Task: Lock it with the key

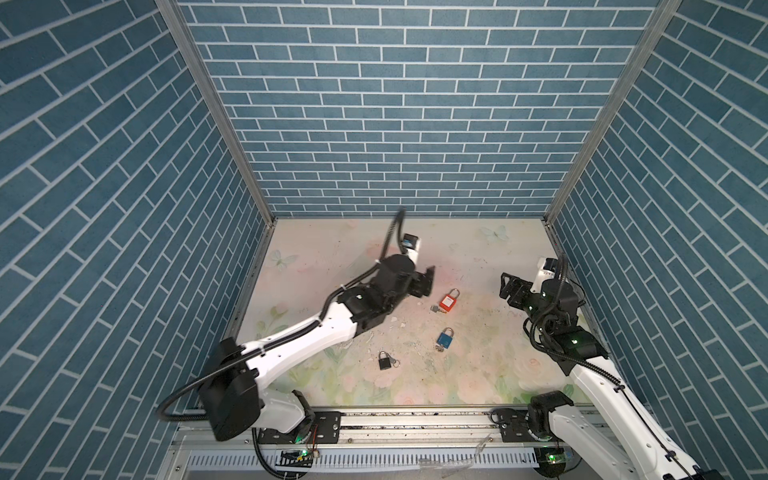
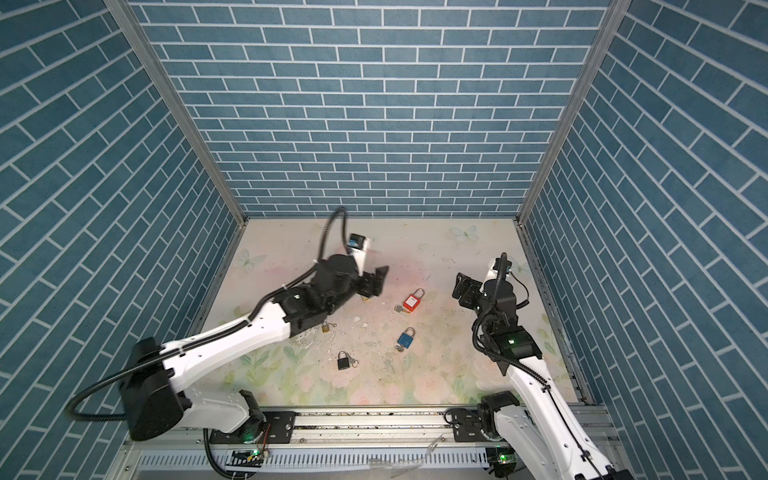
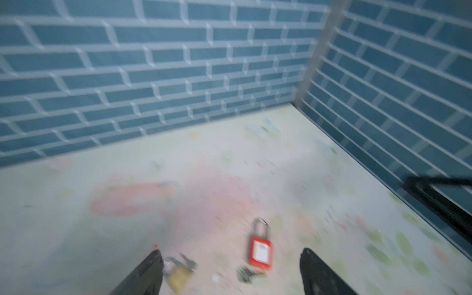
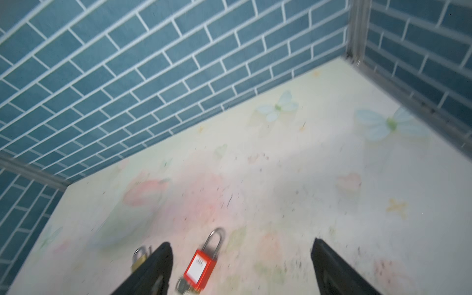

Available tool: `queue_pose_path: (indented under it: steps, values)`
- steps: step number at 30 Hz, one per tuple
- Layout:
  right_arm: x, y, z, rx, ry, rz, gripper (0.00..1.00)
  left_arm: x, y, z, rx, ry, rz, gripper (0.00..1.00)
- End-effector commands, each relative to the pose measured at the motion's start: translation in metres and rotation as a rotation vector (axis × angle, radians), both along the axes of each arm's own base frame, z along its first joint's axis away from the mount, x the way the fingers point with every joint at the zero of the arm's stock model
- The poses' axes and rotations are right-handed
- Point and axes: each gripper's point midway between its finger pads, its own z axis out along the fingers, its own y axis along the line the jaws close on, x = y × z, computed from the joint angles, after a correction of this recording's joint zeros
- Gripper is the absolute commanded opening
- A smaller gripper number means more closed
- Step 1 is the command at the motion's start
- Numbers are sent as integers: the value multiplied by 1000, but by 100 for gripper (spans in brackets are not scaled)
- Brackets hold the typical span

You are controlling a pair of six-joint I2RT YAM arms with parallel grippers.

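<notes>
left gripper and right gripper both gape wide, holding nothing — the red padlock lies flat on the table between them, key at its base. seems the withdrawing step; next, bring both arms back to their sides.

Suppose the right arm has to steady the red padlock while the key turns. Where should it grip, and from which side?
Probably the body of the red padlock, pinched across its long edges from above. It lies flat, its shackle pointing toward the back wall and its key sticking out of the opposite end, so that grip leaves both free.
</notes>
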Motion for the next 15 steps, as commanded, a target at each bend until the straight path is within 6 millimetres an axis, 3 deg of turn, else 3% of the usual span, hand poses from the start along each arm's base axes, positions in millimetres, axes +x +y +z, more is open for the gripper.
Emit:
queue_pose_path:
  steps: [1,3,5,7,9,11,15]
  values:
    - [12,-38,43,-194,-270,-191,85,34,113,11,59,-198,323,85]
    - [14,-55,36,-276,-292,-286,86,42,188,-4,10,-215,504,85]
    - [18,-73,19,-329,-248,-377,86,42,257,-38,-37,-158,700,85]
    - [23,-88,-5,-372,-172,-430,86,37,292,-69,9,-109,791,85]
    - [25,-99,-30,-403,-114,-468,86,33,311,-99,92,-45,845,85]
    - [26,-107,-50,-429,-85,-496,86,28,318,-123,193,-1,853,85]
    - [31,-104,-77,-446,-89,-440,85,20,322,-153,230,-13,837,85]
